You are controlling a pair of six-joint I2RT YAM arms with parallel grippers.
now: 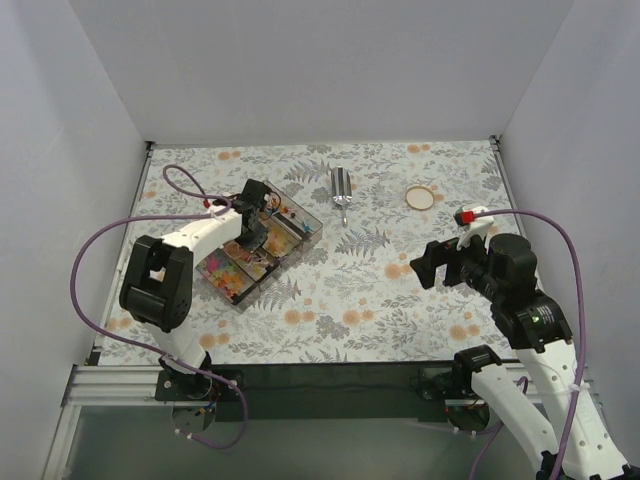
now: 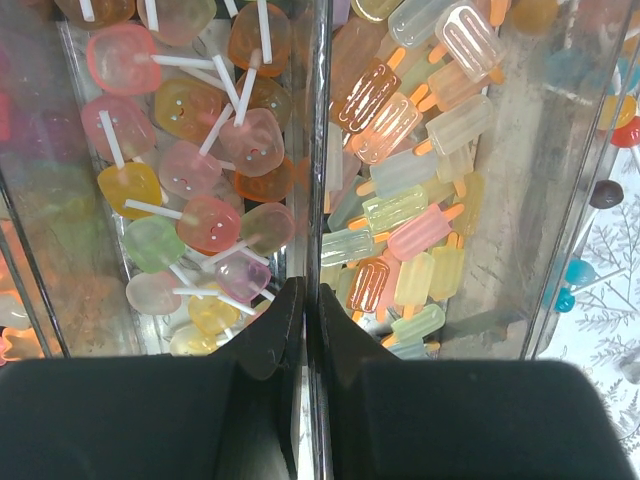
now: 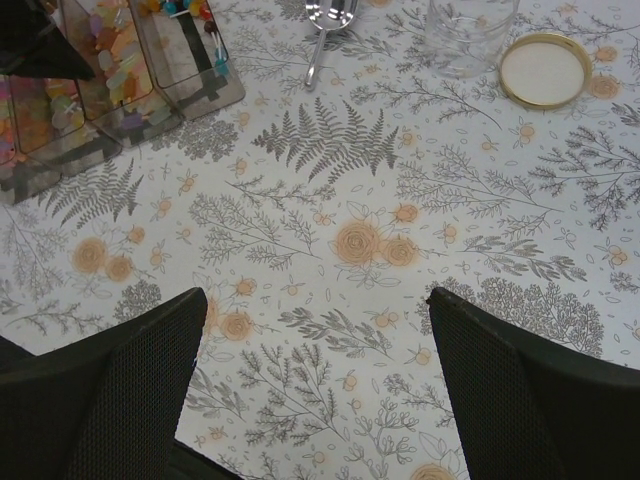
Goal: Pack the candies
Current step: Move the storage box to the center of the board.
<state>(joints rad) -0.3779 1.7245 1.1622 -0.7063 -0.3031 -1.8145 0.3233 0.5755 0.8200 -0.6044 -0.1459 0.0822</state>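
Evidently the candies (image 2: 200,180) are all sitting in the clear compartment tray (image 1: 312,232) at the left of the table. Some are shaped like lollies and are crowding one compartment, others are shaped like ice pops and are filling the next, and a thin divider wall (image 2: 322,120) is running between them. None is showing anywhere outside the tray, so the packing is looking barely begun, if at all. The left gripper (image 2: 308,295) is hanging directly over that divider with its fingers pressed together, carrying no sweet (whether the thin wall itself is being nipped between the tips, the wrist view is not making plain). Further out, the metal scoop (image 1: 341,188) is lying on the flowered tablecloth (image 3: 330,180) beyond the tray, touched by neither arm. Past it the glass jar (image 3: 470,35) is standing upright, its visible lower part showing nothing inside, and its gold-rimmed lid (image 3: 545,70) is lying flat just beside it, off the jar. The right gripper (image 3: 315,300) is hovering over bare cloth well apart from all of these, its jaws spread as wide as they go and holding nothing. By my judgement the whole job is waiting to be done: getting sweets out of the tray, filling the jar, and putting the lid on.
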